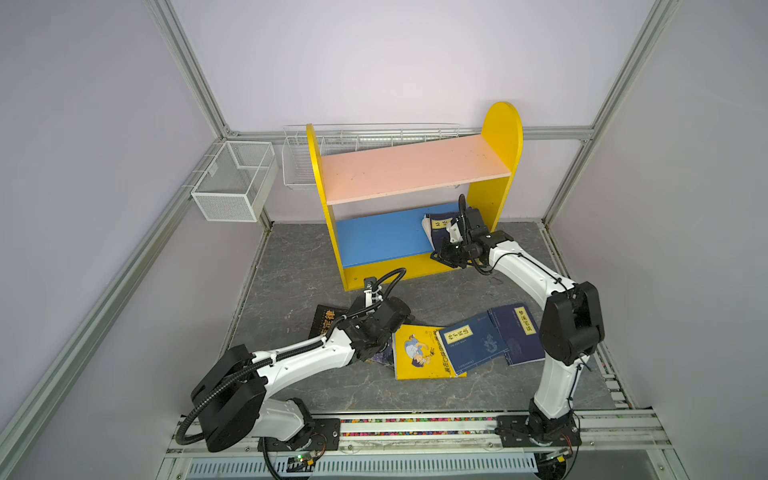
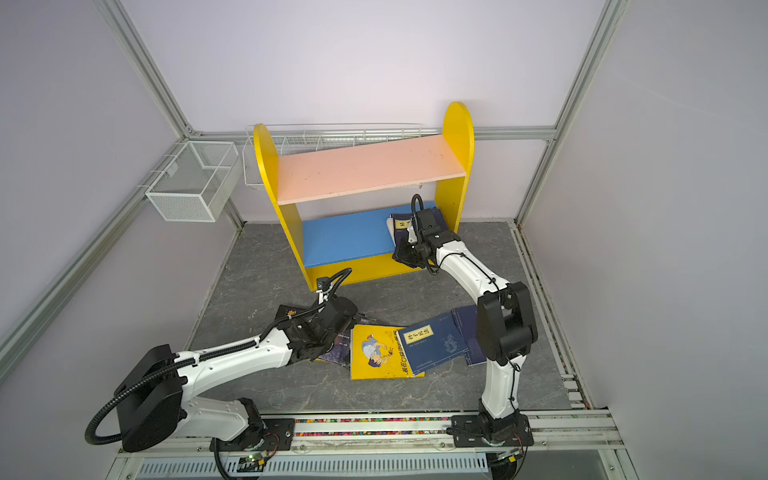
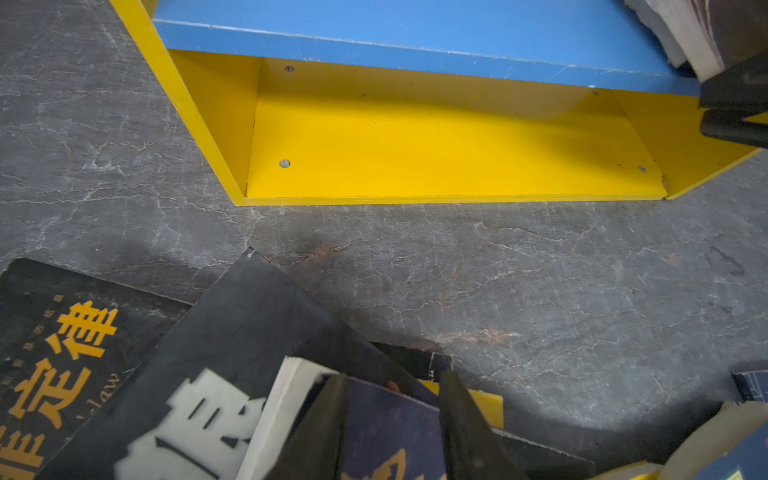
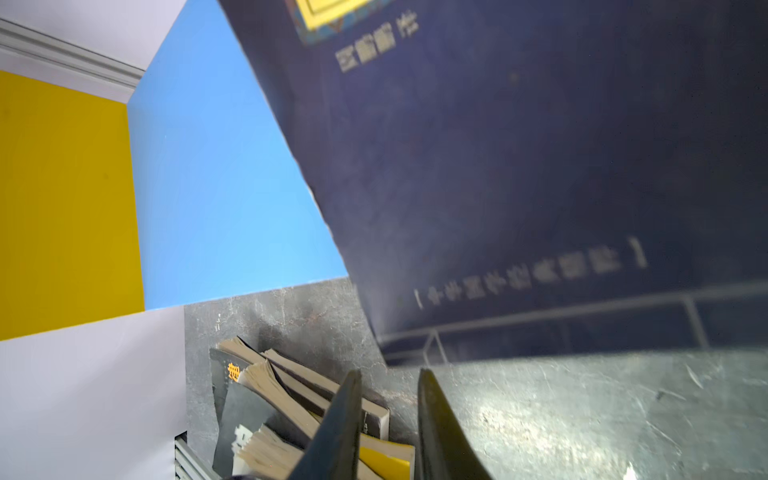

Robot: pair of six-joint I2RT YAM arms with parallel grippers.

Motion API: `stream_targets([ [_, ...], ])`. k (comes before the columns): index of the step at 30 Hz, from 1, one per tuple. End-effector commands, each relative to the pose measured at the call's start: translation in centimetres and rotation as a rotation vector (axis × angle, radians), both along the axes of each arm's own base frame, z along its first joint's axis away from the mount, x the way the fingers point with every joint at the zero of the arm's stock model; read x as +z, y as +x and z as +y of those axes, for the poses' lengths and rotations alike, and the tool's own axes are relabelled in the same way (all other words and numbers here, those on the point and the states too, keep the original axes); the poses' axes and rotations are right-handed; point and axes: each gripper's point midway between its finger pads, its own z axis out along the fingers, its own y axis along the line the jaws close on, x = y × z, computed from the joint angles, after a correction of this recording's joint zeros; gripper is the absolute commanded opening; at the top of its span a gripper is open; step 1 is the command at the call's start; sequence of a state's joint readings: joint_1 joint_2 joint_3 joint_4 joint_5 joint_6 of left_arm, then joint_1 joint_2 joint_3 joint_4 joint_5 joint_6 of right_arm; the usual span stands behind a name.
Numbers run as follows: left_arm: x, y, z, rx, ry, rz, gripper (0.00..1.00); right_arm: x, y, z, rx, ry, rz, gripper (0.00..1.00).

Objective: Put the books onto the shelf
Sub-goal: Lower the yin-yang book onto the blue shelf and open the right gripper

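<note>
Right wrist view shows the right hand (image 4: 390, 371), slightly spread and empty, beside the navy book (image 4: 498, 166) leaning inside the shelf (image 4: 62, 208); a gentle push should seat it.

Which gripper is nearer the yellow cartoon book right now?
Left. The left gripper, open and empty above the dark books, sits right beside the yellow cartoon book; the right gripper is far off at the blue board of the shelf.
</note>
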State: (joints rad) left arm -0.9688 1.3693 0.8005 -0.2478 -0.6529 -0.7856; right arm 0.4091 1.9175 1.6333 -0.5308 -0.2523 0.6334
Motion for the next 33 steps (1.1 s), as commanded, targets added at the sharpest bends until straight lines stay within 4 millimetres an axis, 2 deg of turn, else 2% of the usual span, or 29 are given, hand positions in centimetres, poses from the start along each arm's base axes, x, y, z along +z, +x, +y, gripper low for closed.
stream_targets([
  [1,0.2,0.3,0.4,0.032,0.008,-0.004,0.38,-0.2,1.3,0.2,-0.019,0.014,-0.001,0.27],
  [9,0.0,0.2,0.5,0.033,0.013,0.003,0.38,1.6,4.2,-1.7,-0.142,0.035,-0.073,0.27],
  [17,-0.1,0.1,0.5,0.029,0.012,0.008,0.38,2.8,5.3,-4.1,-0.253,0.052,-0.112,0.27],
  [25,0.0,0.1,0.3,0.022,0.001,0.008,0.38,5.3,3.9,-5.5,-0.280,0.102,-0.163,0.30],
  [27,0.1,0.1,0.2,0.020,-0.001,0.008,0.38,6.0,3.0,-6.5,-0.297,0.112,-0.175,0.34],
  [31,0.0,0.1,0.1,0.017,-0.005,0.010,0.38,7.0,1.9,-8.5,-0.325,0.167,-0.195,0.50],
  [33,-0.1,0.1,0.0,0.014,-0.003,0.013,0.38,7.2,1.7,-8.9,-0.310,0.181,-0.196,0.52],
])
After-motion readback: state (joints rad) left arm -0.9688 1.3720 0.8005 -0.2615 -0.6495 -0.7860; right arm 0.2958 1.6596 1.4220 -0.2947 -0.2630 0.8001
